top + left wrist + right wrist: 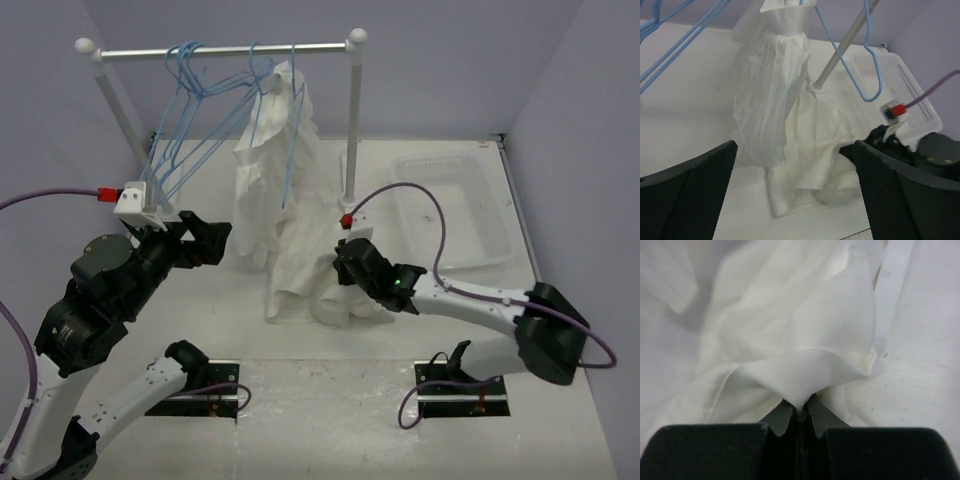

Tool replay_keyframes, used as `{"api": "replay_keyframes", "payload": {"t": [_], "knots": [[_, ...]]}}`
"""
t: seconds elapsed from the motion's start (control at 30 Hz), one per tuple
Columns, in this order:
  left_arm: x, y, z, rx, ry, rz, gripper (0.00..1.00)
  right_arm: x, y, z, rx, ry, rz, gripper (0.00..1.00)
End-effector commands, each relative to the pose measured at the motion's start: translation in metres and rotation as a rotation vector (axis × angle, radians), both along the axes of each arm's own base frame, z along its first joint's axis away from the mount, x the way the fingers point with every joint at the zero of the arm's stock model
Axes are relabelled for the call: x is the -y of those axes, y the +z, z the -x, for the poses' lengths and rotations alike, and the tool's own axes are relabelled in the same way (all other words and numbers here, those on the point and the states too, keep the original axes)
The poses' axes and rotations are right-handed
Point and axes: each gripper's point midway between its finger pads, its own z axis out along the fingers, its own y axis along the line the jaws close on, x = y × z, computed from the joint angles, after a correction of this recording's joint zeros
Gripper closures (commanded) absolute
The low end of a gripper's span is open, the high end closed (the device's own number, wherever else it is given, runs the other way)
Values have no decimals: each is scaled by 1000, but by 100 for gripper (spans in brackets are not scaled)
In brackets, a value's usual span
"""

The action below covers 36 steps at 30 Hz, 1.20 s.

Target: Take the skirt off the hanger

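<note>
The skirt [300, 235] is a white garment hanging from a blue hanger [291, 150] on the rail, with its hem pooled broadly on the table. My right gripper [345, 268] is low at the hem's right side. In the right wrist view its jaws [800, 412] are shut on a pinched fold of the skirt [810, 345]. My left gripper [215, 240] hovers left of the garments. It is open [795, 145] with nothing between its fingers, facing the skirt [815, 140] and the hanger [860, 75].
A narrower crinkled white garment [252, 190] hangs just left of the skirt. Several bare blue hangers [190, 110] hang at the left of the rail [225, 51]. The rack post [352, 130] stands beside a clear plastic basket [470, 215] at the right.
</note>
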Motion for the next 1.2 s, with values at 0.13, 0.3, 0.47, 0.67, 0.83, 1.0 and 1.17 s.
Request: {"api": "replay_keyframes", "payload": {"t": [0.13, 0.3, 0.47, 0.67, 0.83, 1.0, 1.17], "knots": [[-4, -9, -4, 17, 30, -6, 0, 79, 217, -31, 516, -241, -174, 100], [-8, -12, -6, 19, 56, -10, 0, 148, 303, -39, 698, -374, -139, 100], [-10, -16, -9, 15, 73, -13, 0, 216, 353, -53, 782, -541, -35, 100], [-13, -17, -12, 11, 102, -9, 0, 264, 344, -78, 656, -610, 65, 100], [-13, -19, -16, 7, 118, -13, 0, 270, 308, -98, 470, -544, 0, 100], [-14, -20, -20, 2, 133, -20, 0, 263, 282, -115, 324, -489, -34, 100], [-11, -22, -24, -9, 137, -22, 0, 287, 236, -151, 192, -611, -16, 100]]}}
